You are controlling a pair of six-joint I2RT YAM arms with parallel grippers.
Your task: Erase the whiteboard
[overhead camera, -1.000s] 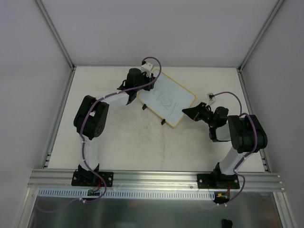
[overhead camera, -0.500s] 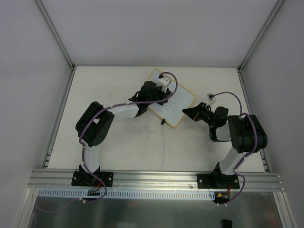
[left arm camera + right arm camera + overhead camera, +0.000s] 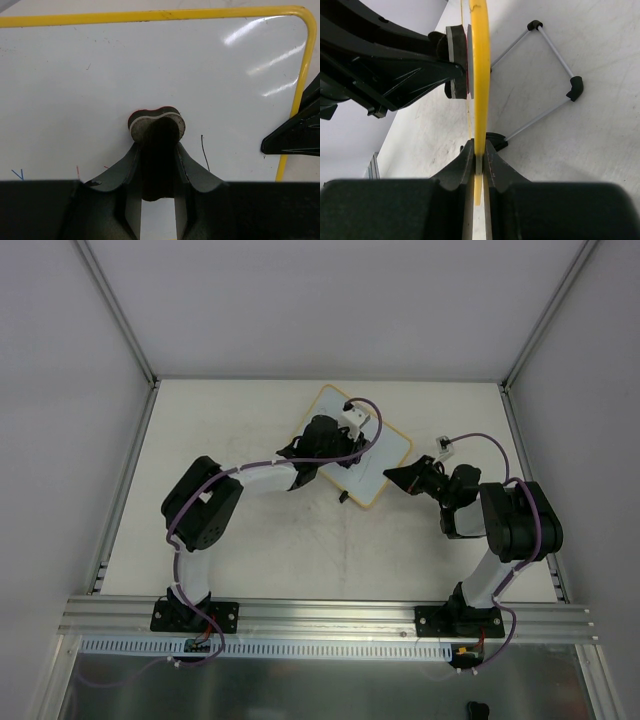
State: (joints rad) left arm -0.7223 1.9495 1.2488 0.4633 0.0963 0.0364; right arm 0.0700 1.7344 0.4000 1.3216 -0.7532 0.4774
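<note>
The whiteboard, white with a yellow rim, stands tilted at the back middle of the table. My left gripper is shut on a small round eraser and presses it against the board's face. A short black stroke and faint blue and red marks remain near it. My right gripper is shut on the board's yellow rim at its right edge. In the right wrist view the eraser touches the board from the left.
The board's wire stand with black feet rests on the table behind it. The right arm's white camera mount, with its cable, is right of the board. Enclosure walls and rails bound the table.
My left gripper has swept with the eraser from the board's far left corner rightward across its face. Some of the handwriting seen earlier still shows. The right arm has not moved.
</note>
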